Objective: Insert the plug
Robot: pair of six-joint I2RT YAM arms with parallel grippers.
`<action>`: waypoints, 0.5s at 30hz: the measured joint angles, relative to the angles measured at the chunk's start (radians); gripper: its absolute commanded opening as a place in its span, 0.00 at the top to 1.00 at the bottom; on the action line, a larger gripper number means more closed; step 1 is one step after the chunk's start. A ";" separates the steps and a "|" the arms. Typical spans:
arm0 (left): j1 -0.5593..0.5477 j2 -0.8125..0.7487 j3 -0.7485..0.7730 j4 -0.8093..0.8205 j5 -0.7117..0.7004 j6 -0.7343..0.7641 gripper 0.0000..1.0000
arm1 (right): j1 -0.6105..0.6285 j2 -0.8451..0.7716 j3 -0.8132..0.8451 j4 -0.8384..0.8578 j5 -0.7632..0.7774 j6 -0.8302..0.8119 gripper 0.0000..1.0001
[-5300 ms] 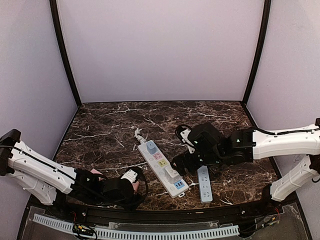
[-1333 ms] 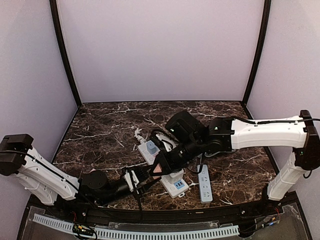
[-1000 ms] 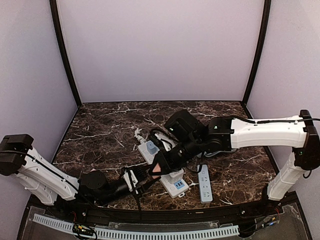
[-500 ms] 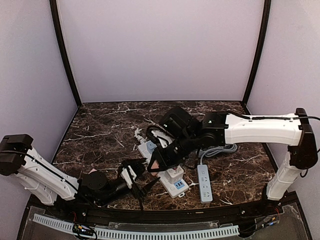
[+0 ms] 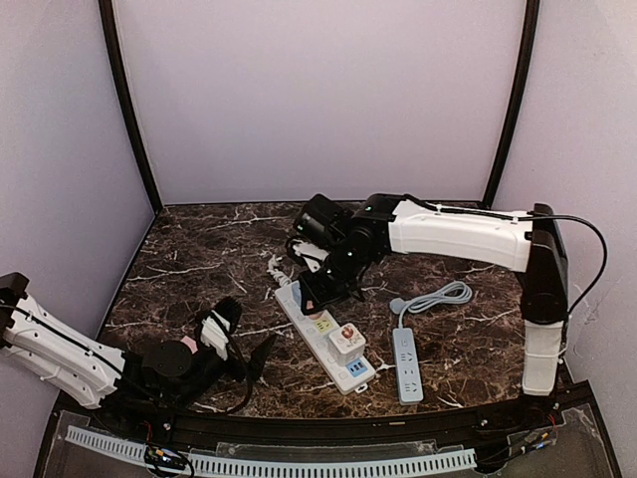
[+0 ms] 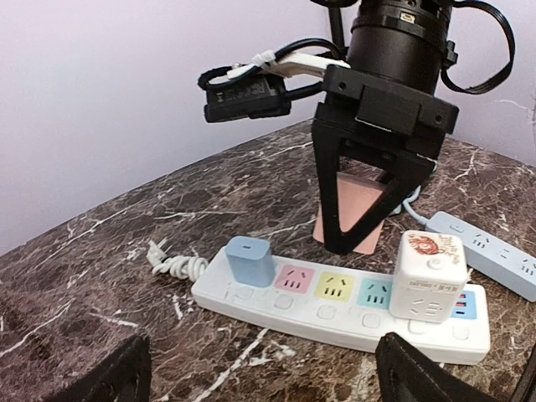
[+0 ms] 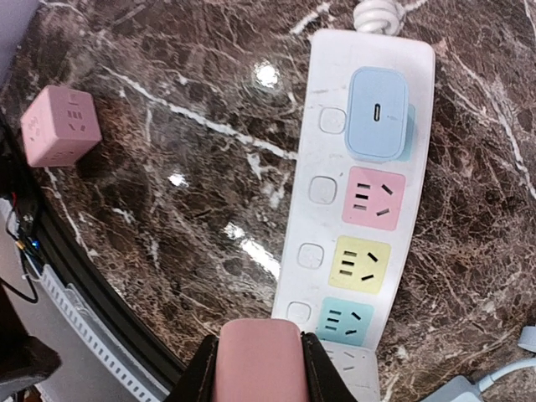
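- The right gripper [image 6: 347, 244] is shut tight on the pink plug [image 7: 258, 356]. One black finger presses on each side of it.
- The pink plug hangs low over the white power strip [image 5: 318, 339], near its pink hole [image 7: 374, 198] and yellow hole [image 7: 362, 264]. I cannot tell if it touches the strip.
- The left gripper [image 6: 264, 381] is wide open and holds nothing. It sits low by the near edge of the table [image 5: 199, 259] and faces the strip, well apart from the plug.
- The pink plug is a smooth, plain pink block with round corners. Its prongs are hidden.
- The strip lies slanted on the dark marble table. A blue plug [image 6: 249, 260] sits in the hole at one end, where the cord comes out.
- After the blue plug come the pink hole, the yellow hole and a blue-green hole [image 7: 343, 321]. All three are free.
- A white cube plug [image 6: 429, 275] with a red picture sits near the other end.
- A pink cube [image 7: 59, 126] with holes in its side lies on the table near the front edge, apart from the strip.
- A small grey-blue strip [image 5: 405, 364] lies just beside the white one, on its right.
- Pale walls [image 5: 318, 100] close in the back and both sides.
- There is bare table behind the strip and to its left.
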 measured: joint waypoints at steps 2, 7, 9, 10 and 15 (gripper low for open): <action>0.011 -0.048 -0.012 -0.056 -0.032 -0.040 0.02 | -0.003 0.057 0.062 -0.042 0.019 -0.013 1.00; 0.073 -0.158 -0.061 -0.175 -0.050 -0.139 0.01 | -0.013 0.183 0.191 -0.137 0.064 -0.033 1.00; 0.102 -0.184 -0.078 -0.204 -0.042 -0.171 0.01 | -0.019 0.212 0.220 -0.170 0.072 -0.036 1.00; 0.111 -0.192 -0.084 -0.213 -0.040 -0.182 0.01 | -0.022 0.225 0.233 -0.184 0.076 -0.037 1.00; 0.131 -0.200 -0.097 -0.253 -0.024 -0.217 0.01 | -0.035 0.275 0.289 -0.233 0.088 -0.039 1.00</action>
